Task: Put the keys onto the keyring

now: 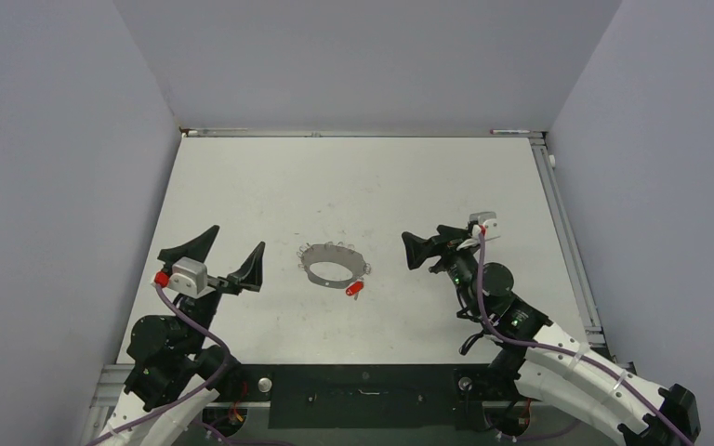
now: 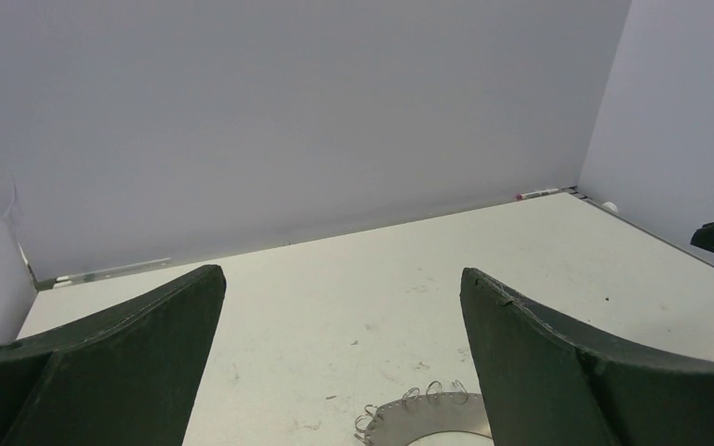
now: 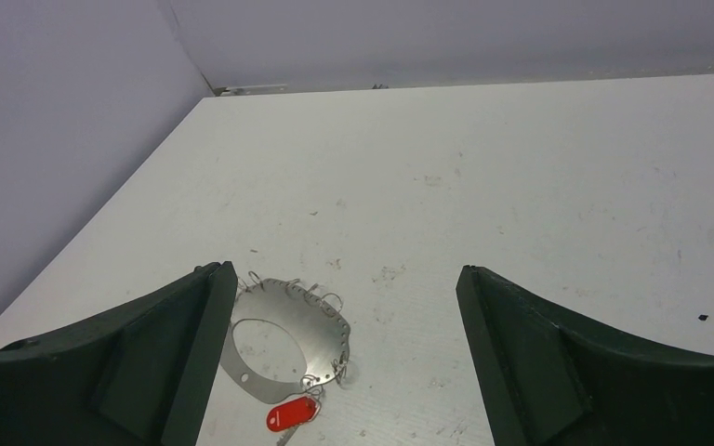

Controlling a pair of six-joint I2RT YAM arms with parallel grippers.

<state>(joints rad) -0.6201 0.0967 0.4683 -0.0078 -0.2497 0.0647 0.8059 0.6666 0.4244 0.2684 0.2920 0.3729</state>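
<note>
The keyring [image 1: 333, 264] is a flat silvery metal hoop with small wire loops round its rim, lying mid-table. It also shows in the right wrist view [image 3: 284, 339] and partly in the left wrist view [image 2: 428, 416]. The key [image 1: 354, 289], with a red head and short blade, lies at the ring's near right edge, touching a small loop [image 3: 292, 413]; whether it hangs on the loop I cannot tell. My left gripper [image 1: 235, 251] is open and empty left of the ring. My right gripper [image 1: 428, 246] is open and empty right of it.
The white table [image 1: 363, 177] is walled by grey panels on three sides. A metal rail [image 1: 567, 242] runs along the right edge and another along the back edge [image 1: 363, 133]. Purple cables with red plugs [image 1: 161, 277] hang by both wrists.
</note>
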